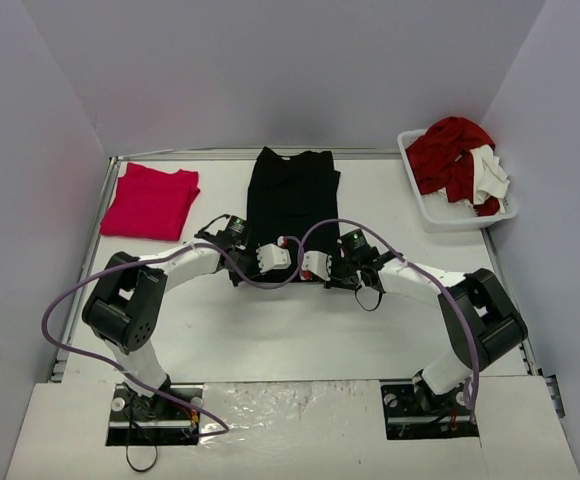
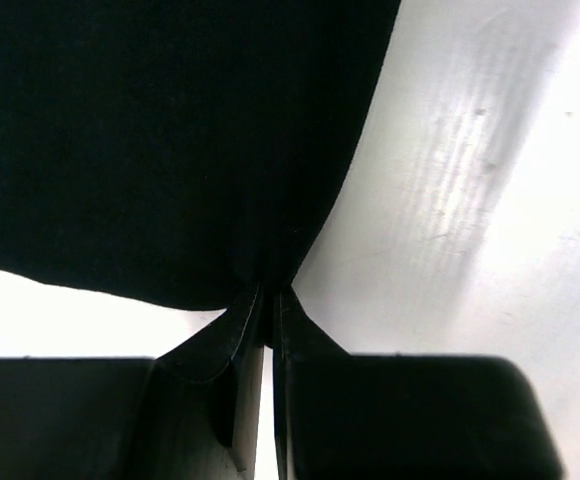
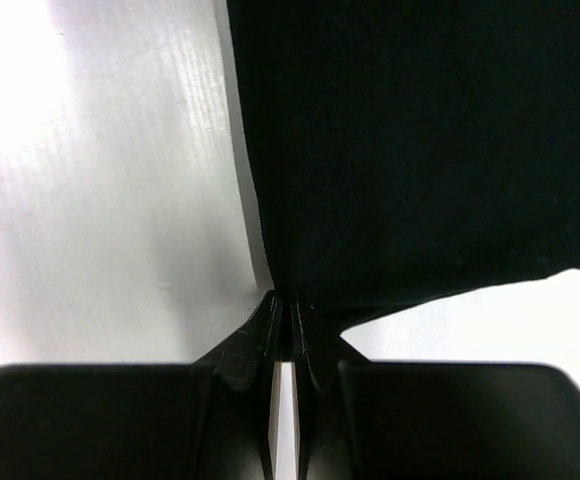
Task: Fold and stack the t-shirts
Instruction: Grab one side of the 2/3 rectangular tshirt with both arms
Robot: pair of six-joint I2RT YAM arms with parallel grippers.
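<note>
The left end effector [image 2: 268,300] and right end effector [image 3: 288,305] each pinch a near hem corner of the black shirt [image 1: 292,195], which lies flat mid-surface [image 1: 270,330], likely so the hem lifts evenly for a fold. The pink shirt [image 1: 150,200] lies folded at back left, probably the stack's base.

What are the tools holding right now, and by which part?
Both hold the black t-shirt: left tool and right tool each pinch a corner of its near edge.

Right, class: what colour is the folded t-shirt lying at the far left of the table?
Plain bright pink-red; the folded t-shirt shows best in the top external view.
</note>
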